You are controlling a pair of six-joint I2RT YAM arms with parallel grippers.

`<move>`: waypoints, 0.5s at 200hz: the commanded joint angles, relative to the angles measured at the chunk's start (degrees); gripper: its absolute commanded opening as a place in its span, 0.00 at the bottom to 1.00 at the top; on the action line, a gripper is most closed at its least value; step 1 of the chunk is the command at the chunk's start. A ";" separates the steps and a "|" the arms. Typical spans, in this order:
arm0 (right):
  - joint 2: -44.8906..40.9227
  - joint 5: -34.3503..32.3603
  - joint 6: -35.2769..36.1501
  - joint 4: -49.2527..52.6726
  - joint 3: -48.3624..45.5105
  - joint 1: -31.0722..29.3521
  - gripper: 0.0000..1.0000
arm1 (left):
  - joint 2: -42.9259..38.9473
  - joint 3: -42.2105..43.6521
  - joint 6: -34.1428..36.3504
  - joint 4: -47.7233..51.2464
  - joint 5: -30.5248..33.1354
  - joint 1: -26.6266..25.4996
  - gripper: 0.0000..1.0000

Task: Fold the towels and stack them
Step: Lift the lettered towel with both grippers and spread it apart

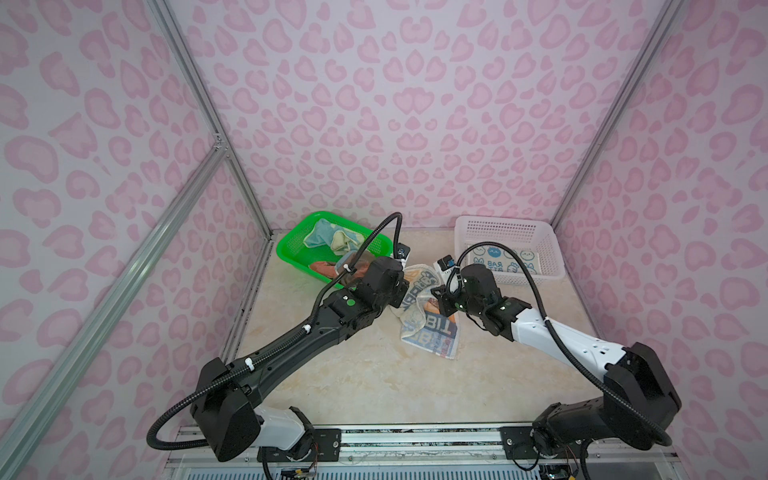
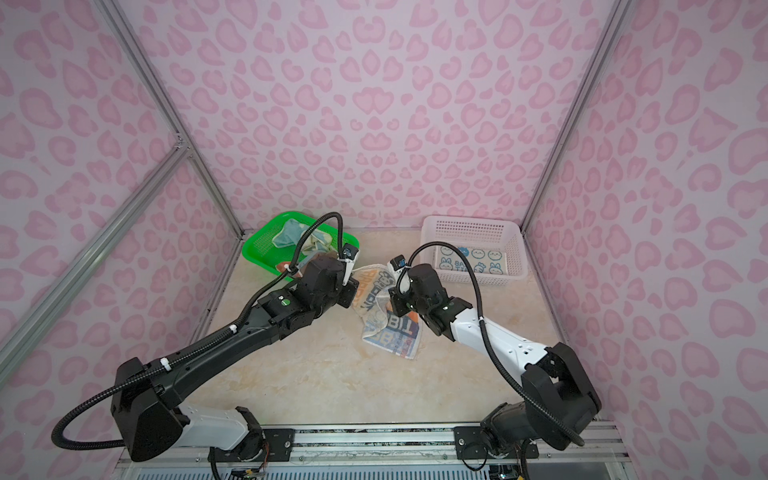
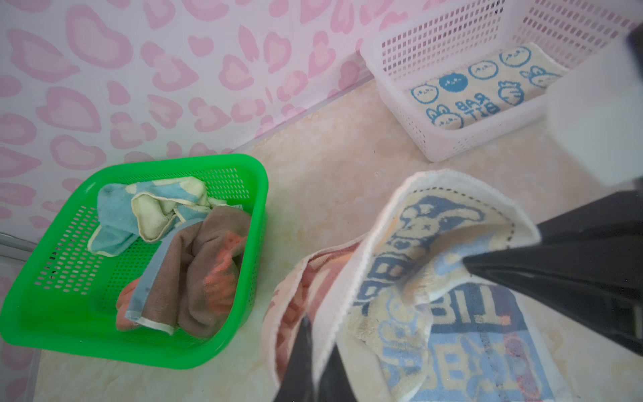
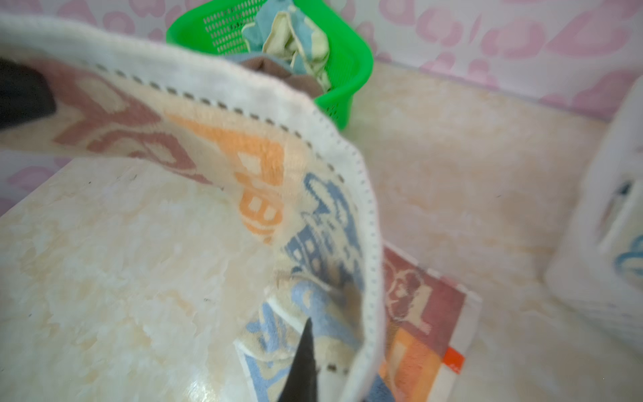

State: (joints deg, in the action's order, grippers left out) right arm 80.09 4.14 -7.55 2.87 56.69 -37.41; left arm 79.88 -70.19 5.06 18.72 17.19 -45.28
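Towel [image 1: 428,320], lettered: soft, light, limp. Hangs between claws, lower end on table [image 1: 353,374] below. Left claw [image 3: 318,362] and right claw [image 4: 306,348] each clamp its upper hem; corners look the best hold.

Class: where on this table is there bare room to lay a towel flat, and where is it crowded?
Bare: the near strip of table between the lettered towel and the front rail; also the gap between green basket and white basket. Crowded: mid-table, where left tool and right tool pinch that towel.
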 commanded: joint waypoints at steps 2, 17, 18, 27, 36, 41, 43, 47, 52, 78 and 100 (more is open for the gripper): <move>-3.08 -8.90 9.40 15.61 6.83 1.23 0.00 | -1.10 -5.36 -0.72 3.96 3.20 0.06 0.02; -4.92 -10.26 13.98 20.05 11.93 2.41 0.00 | -1.88 -8.84 -0.40 5.84 4.24 0.07 0.02; -5.02 -10.36 14.28 20.19 12.29 2.42 0.00 | -1.94 -9.10 -0.36 6.00 4.29 0.09 0.02; -6.06 -11.48 16.56 22.25 14.67 2.77 0.00 | -2.39 -11.28 -0.27 7.36 4.63 0.03 0.02; -7.18 -12.06 19.09 23.49 16.57 3.03 0.00 | -2.98 -12.64 -0.36 8.44 5.13 0.05 0.02; -7.74 -12.21 20.55 24.37 17.64 3.11 0.00 | -3.33 -15.05 -0.40 9.15 5.28 0.09 0.02; -8.02 -12.33 21.02 24.72 18.06 3.13 0.00 | -3.50 -15.50 -0.40 9.43 5.30 0.10 0.02; -8.44 -12.55 22.00 25.61 18.87 3.20 0.00 | -3.81 -16.35 -0.47 9.93 5.40 0.10 0.02; -8.95 -12.71 23.28 26.74 19.81 3.22 0.00 | -4.18 -17.47 -0.60 10.69 5.32 0.05 0.02; -12.24 -11.11 26.91 31.74 24.82 3.26 0.00 | -6.48 -22.49 -1.66 14.23 3.10 0.09 0.02; -15.84 -7.95 26.71 34.36 27.63 3.31 0.00 | -8.84 -25.08 -3.10 15.83 -1.14 0.10 0.02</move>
State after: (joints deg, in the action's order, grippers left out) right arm 67.02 -2.90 16.78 29.52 82.19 -34.48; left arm 73.87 -92.40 4.23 30.83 15.77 -45.47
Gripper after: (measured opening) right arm 0.045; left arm 0.053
